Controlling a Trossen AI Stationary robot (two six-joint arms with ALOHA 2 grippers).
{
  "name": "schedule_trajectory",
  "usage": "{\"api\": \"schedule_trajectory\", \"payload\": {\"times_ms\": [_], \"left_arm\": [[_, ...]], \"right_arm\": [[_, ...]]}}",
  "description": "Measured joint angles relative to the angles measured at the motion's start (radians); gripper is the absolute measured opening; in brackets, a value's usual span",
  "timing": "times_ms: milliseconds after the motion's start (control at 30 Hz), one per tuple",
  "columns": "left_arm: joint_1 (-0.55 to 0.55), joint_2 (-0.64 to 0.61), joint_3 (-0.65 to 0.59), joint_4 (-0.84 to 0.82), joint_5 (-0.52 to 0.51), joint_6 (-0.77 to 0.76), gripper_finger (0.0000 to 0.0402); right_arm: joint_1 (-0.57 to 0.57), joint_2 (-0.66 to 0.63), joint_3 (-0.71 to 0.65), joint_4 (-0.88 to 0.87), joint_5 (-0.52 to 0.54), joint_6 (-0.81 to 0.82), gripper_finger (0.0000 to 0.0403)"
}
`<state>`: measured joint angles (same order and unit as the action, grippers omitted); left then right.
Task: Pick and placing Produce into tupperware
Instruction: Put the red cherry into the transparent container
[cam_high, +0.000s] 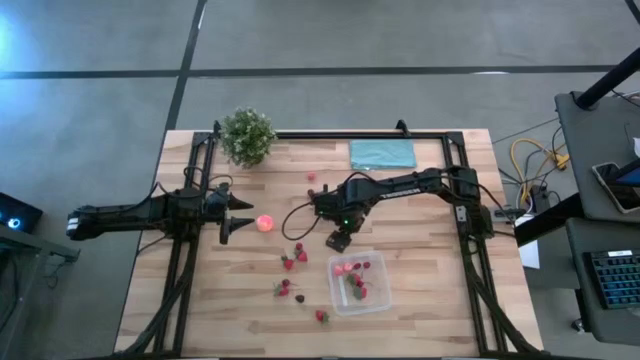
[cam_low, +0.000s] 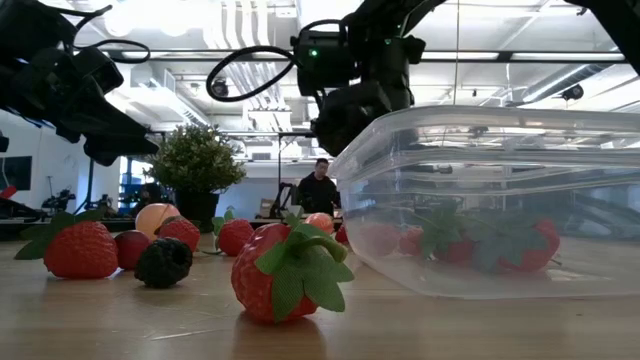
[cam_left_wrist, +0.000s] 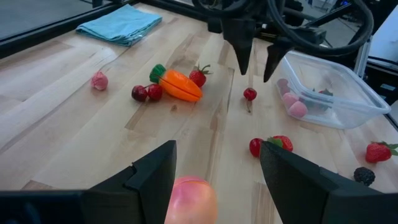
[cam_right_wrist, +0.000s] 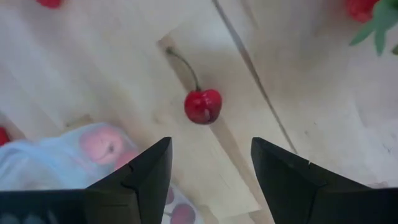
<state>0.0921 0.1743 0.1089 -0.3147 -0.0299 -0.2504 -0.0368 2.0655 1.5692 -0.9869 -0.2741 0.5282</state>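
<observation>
The clear tupperware (cam_high: 358, 283) sits on the table's near right part and holds a few pink and red pieces. My right gripper (cam_high: 338, 240) hangs open beside its far left corner, fingers pointing down over a red cherry (cam_right_wrist: 203, 106) that lies on the wood below and between them. My left gripper (cam_high: 243, 218) is open and level at the table's left. A pink-orange ball (cam_left_wrist: 189, 199) rests on the table between its fingertips, and I see no touch. Strawberries (cam_high: 298, 252), an orange carrot (cam_left_wrist: 177, 84) and a dark berry (cam_low: 163, 262) are scattered across the middle.
A green potted plant (cam_high: 247, 135) stands at the far left and a teal cloth (cam_high: 382, 153) lies at the far right. A small pink piece (cam_left_wrist: 99, 80) lies apart near the far edge. More strawberries (cam_high: 321, 316) lie near the near edge. A person (cam_low: 320, 190) stands in the room behind.
</observation>
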Motion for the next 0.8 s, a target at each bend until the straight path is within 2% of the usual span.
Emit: {"api": "schedule_trajectory", "payload": {"times_ms": [267,500,800], "left_arm": [[0.0,0.0,0.0,0.0,0.0,0.0,0.0217],[0.0,0.0,0.0,0.0,0.0,0.0,0.0217],[0.0,0.0,0.0,0.0,0.0,0.0,0.0217]], "right_arm": [[0.0,0.036,0.007,0.042,0.004,0.057,0.021],[0.007,0.11,0.096,-0.01,-0.027,0.095,0.021],[0.01,0.113,0.161,-0.114,0.066,0.175,0.021]]}}
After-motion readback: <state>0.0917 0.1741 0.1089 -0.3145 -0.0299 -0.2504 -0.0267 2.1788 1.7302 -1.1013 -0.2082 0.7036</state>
